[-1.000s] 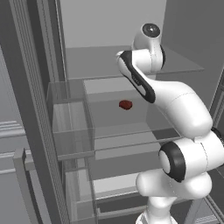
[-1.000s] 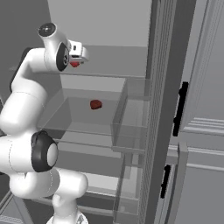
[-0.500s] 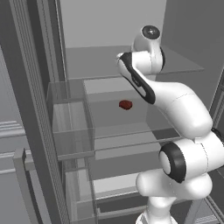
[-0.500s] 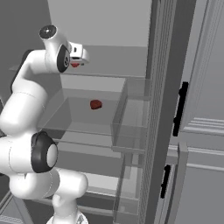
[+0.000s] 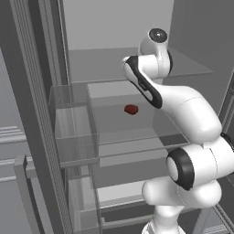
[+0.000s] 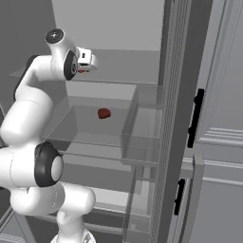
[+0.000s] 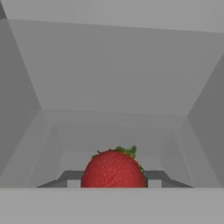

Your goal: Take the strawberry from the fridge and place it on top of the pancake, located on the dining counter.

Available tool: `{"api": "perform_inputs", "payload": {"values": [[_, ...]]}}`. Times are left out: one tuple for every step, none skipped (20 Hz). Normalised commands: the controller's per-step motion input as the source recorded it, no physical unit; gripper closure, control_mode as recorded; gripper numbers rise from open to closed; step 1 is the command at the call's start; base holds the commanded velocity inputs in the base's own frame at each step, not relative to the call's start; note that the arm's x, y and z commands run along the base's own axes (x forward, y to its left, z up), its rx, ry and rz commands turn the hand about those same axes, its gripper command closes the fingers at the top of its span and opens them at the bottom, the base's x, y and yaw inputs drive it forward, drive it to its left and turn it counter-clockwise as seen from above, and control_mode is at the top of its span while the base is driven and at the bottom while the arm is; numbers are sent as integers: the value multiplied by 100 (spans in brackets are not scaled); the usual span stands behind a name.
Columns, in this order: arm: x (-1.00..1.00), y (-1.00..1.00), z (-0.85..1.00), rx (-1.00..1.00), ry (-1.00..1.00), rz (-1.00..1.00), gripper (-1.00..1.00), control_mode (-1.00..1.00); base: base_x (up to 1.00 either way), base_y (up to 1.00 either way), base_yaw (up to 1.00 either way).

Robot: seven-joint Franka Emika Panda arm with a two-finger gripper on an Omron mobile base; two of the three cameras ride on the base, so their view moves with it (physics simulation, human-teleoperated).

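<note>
In the hand view a bright red strawberry (image 7: 113,170) with green leaves sits between the fingertips of my gripper (image 7: 113,182). One grey fingertip (image 7: 73,182) presses against each of its sides. My arm reaches into the open fridge (image 5: 114,27) at the height of its upper glass shelf (image 6: 118,76). In the right base view a bit of the strawberry (image 6: 81,71) shows just under the white hand. The pancake and the dining counter are out of view.
A small dark red thing (image 5: 131,109) (image 6: 103,113) lies on the lower glass shelf. Clear door bins (image 5: 75,132) (image 6: 142,128) flank the opening. A light grey cabinet with a black handle (image 6: 195,118) stands right of the fridge.
The jaws have come together on the strawberry. The arm has barely moved.
</note>
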Motion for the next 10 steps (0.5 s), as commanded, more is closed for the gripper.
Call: {"api": "perform_inputs", "payload": {"values": [[7, -10, -7, 1, 0, 0, 100, -100, 0, 0, 0], [0, -9, -4, 1, 0, 0, 100, -100, 0, 0, 0], [0, -7, 0, 1, -3, 0, 100, -100, 0, 0, 0], [-11, -9, 0, 2, -3, 0, 100, -100, 0, 0, 0], [-41, -7, 0, 3, -3, 0, 100, -100, 0, 0, 0], [-64, -4, 0, 3, -1, 0, 100, -100, 0, 0, 0], [-84, 0, 0, 4, -2, 0, 100, -100, 0, 0, 0], [-96, 0, 0, 4, -4, 0, 100, -100, 0, 0, 0], [-100, 0, 0, 3, -9, 1, 100, -100, 0, 0, 0], [-100, 0, 0, 5, -13, 0, 100, -100, 0, 0, 0]]}}
